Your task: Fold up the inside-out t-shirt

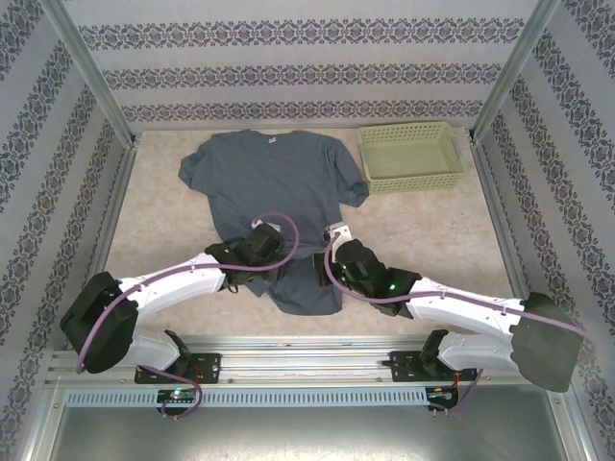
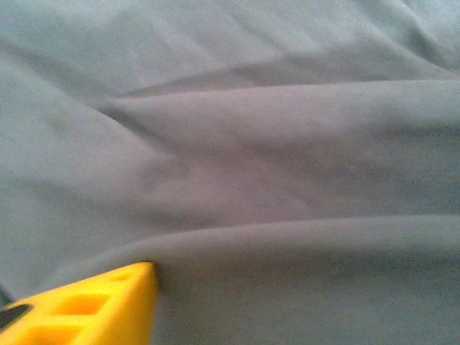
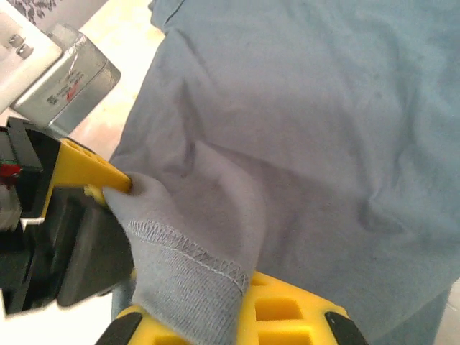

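Across the middle of the bench (image 1: 437, 240) I have the inside-out t-shirt (image 1: 274, 178) lying mostly flat, its collar toward the far edge and its hem reaching toward the near edge, where the cloth narrows and bunches between my two arms. One sleeve ends just beside the near left corner of the light green basket (image 1: 415, 179), which sits at the far right corner of the bench; I cannot tell whether sleeve and basket touch. From above, the left gripper (image 1: 265, 234) is down over the lower left part of the shirt and the right gripper (image 1: 338, 242) is over the lower right part, both low on the fabric. On my right wrist camera the two yellow fingers (image 3: 284, 309) are clenched on a fold of the shirt's edge: the stitched hem is pinched between them and humps up out of the grip, while the rest of the cloth lies smooth beyond, with a strip of bare bench at the top left. On my left wrist camera one yellow finger (image 2: 108, 298) sits at the bottom left with its tip against a long soft ridge of the blue-grey cloth; whether that hand is released or grasping I cannot tell.
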